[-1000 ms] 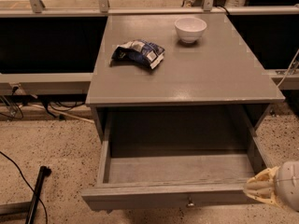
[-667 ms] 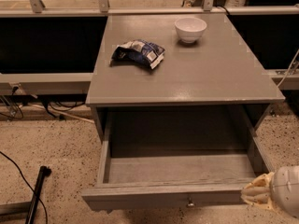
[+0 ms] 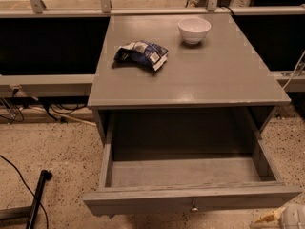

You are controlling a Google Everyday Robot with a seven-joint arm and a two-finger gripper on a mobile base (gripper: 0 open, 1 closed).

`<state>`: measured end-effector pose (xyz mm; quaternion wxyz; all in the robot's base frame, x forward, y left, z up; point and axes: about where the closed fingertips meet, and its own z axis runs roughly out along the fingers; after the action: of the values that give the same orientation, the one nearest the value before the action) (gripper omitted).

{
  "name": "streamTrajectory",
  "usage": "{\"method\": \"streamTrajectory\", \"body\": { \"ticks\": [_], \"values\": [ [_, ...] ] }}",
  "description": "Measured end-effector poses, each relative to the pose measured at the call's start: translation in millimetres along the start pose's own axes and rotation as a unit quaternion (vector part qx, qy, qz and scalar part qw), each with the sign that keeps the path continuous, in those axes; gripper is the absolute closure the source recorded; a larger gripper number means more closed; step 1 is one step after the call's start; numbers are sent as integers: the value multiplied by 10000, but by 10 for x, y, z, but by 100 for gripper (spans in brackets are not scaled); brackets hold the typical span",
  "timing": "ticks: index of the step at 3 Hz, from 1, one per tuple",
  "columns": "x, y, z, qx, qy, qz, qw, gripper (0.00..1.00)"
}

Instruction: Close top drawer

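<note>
The top drawer [image 3: 190, 198] is a wide grey wooden drawer pulled far out of the grey cabinet [image 3: 190, 87]. Its inside is bare. A small round metal knob [image 3: 194, 207] sits at the centre of its front. My gripper [image 3: 281, 217] shows only as a pale tip at the bottom right corner, just below the drawer front's right end. Most of it is out of frame.
On the cabinet top lie a crumpled blue-and-white snack bag [image 3: 140, 54] and a white bowl [image 3: 194, 30]. A black pole [image 3: 37, 198] and cables lie on the speckled floor at left. A rail with dark panels runs behind.
My gripper has dropped lower and further toward the bottom right corner, so less of it shows. The drawer stays open in the same place.
</note>
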<state>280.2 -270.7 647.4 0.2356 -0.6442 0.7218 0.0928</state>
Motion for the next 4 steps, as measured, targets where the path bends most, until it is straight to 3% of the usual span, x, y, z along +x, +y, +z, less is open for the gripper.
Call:
{"method": "streamTrajectory", "body": {
  "ticks": [1,2,4],
  "values": [
    [67,100,259,-8,-305,-145,9994,100],
    [-14,52,548,136,-813,-331,9960,100],
    [-265,-253,946,353,-1350,-830,9867,100]
  ]
}}
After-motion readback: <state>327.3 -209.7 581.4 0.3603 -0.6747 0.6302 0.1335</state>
